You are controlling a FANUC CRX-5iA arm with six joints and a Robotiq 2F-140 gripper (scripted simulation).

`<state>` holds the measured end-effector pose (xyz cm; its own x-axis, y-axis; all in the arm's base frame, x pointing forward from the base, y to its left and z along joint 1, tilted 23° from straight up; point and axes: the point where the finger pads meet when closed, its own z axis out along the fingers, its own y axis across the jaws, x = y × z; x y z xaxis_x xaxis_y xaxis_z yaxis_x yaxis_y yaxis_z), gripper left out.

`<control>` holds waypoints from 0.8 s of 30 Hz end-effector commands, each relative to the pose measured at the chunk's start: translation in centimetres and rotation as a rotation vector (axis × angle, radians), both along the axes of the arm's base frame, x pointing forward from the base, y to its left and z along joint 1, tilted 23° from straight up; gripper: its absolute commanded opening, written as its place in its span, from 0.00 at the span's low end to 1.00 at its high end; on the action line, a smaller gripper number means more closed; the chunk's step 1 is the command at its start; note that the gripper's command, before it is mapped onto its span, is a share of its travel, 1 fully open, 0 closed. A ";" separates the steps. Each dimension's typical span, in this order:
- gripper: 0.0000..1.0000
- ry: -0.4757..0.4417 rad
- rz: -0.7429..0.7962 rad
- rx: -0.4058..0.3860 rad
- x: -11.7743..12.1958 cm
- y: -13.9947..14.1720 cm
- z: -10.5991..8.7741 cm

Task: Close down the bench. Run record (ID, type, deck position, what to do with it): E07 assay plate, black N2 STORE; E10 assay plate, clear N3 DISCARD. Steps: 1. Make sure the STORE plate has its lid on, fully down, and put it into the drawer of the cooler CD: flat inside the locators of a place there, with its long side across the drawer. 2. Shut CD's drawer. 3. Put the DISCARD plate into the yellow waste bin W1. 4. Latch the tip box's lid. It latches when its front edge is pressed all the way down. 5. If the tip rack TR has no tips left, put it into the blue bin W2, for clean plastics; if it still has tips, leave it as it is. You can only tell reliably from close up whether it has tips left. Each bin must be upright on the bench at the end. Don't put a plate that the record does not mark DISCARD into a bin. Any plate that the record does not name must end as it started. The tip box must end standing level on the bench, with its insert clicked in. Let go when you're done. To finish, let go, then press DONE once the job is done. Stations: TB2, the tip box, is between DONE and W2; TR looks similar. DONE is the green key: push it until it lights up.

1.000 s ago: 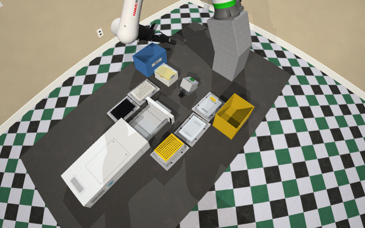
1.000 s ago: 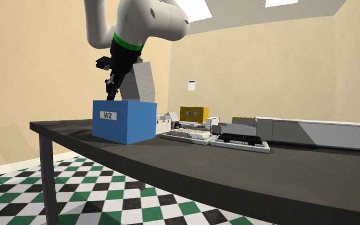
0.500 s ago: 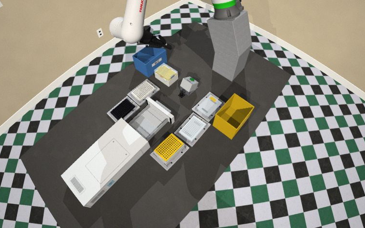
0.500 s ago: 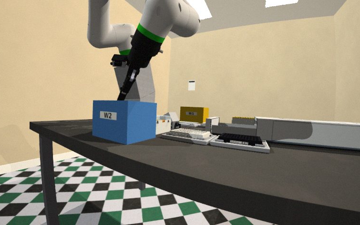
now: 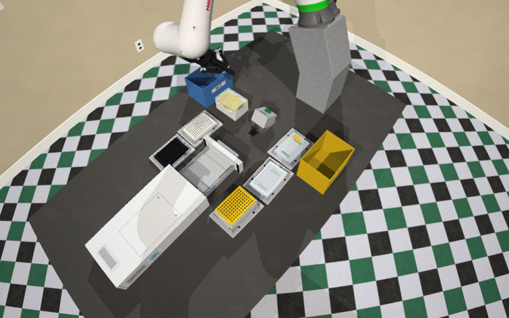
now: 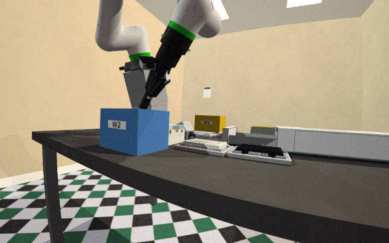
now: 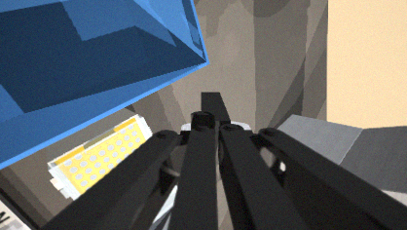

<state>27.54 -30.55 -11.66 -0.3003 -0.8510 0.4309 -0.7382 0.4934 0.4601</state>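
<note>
My gripper (image 5: 224, 69) is shut and empty. It hangs tilted at the far rim of the blue bin W2 (image 5: 207, 85), its fingertips (image 6: 144, 105) just behind the bin's top edge; the wrist view shows the closed fingers (image 7: 214, 121) beside the bin (image 7: 92, 63). The tip box TB2 (image 5: 231, 103) stands next to W2 and also shows in the wrist view (image 7: 99, 156). The black plate (image 5: 171, 151) lies in its nest without a lid, with a pale plate (image 5: 199, 126) beside it. The cooler CD (image 5: 149, 225) has its drawer (image 5: 208, 168) open. The yellow tip rack TR (image 5: 235, 205) sits near the front.
The yellow bin W1 (image 5: 325, 160) stands upright at the right. A clear plate (image 5: 268, 179) and a flat lid-like piece (image 5: 292, 145) lie in nests beside it. The DONE key (image 5: 263, 117) sits on a small grey box. The arm's grey pedestal (image 5: 321, 58) rises at the back.
</note>
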 end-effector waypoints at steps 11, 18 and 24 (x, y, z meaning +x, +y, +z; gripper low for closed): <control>0.10 -0.021 0.327 0.113 4.4 2.8 0.0; 0.10 -0.021 0.501 0.168 6.6 4.6 0.0; 0.10 -0.018 0.636 0.210 8.2 6.2 0.1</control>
<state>34.59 -25.42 -11.66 0.1995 -0.9443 0.2618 -0.8715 -0.0489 0.4880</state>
